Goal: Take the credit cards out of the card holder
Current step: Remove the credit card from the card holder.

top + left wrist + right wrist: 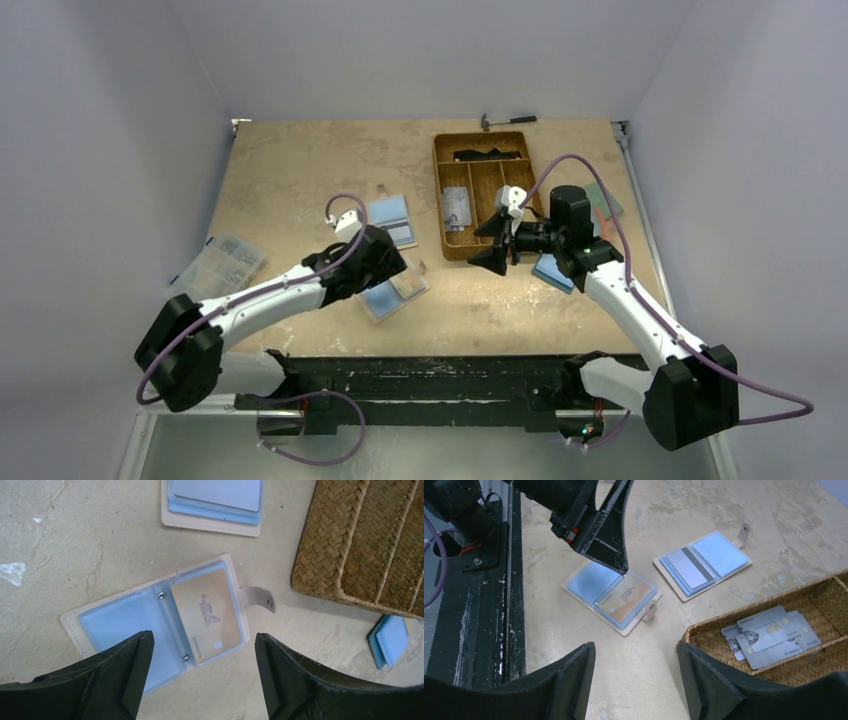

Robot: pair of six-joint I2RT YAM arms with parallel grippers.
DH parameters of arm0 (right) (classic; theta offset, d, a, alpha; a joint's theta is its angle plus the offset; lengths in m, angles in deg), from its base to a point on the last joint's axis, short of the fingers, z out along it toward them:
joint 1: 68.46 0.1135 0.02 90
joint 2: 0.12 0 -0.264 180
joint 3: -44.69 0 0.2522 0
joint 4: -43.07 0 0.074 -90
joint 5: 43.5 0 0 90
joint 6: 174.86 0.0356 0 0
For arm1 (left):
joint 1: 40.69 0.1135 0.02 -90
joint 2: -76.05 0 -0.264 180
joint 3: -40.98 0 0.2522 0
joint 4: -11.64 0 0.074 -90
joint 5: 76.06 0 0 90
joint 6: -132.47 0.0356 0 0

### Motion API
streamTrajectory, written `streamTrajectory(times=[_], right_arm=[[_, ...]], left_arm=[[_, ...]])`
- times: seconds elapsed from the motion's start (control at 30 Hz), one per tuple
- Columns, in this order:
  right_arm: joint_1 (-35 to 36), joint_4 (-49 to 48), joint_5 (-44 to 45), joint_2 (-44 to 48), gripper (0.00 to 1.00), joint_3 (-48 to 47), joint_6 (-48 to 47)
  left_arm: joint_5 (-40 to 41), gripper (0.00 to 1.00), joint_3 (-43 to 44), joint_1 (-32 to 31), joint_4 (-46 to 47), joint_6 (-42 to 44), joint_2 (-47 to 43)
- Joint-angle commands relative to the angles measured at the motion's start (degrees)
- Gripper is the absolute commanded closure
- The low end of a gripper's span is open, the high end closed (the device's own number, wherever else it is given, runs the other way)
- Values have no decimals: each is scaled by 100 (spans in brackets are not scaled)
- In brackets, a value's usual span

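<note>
Scuffed tan tabletop (300,170), pale walls (100,100) around: card holder (155,615) open flat, left of the woven tray (365,540).
Bare board separates holder and tray; a gold VIP card (207,617) sits in its tray-side pocket. Over it hangs the left gripper (202,639), jaws apart, empty. A second open holder (212,505) lies farther back, also left of the tray. Inside the tray rest silver cards (769,635); the right gripper (635,647) hovers by its near end, jaws apart, empty.

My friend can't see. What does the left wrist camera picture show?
An open card holder lies flat with a gold card in its right sleeve, under the open left end effector. Another card holder lies beyond it, a woven tray at right.
</note>
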Motion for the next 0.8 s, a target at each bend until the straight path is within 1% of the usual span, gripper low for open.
streamTrajectory(times=[0.0,0.13,0.27,0.77], right_arm=[[-19,-273,37,109,31,58,94],[-25,-286,65,93,31,59,95],[-26,-285,99,75,31,63,93],[-22,-270,203,160,30,103,66]], left_arm=[[344,23,935,11,-903,-186,615],[512,25,1514,-14,-1499,-284,1138],[536,26,1896,-42,-1712,-210,1452],[435,27,1986,-46,-1552,-232,1687]])
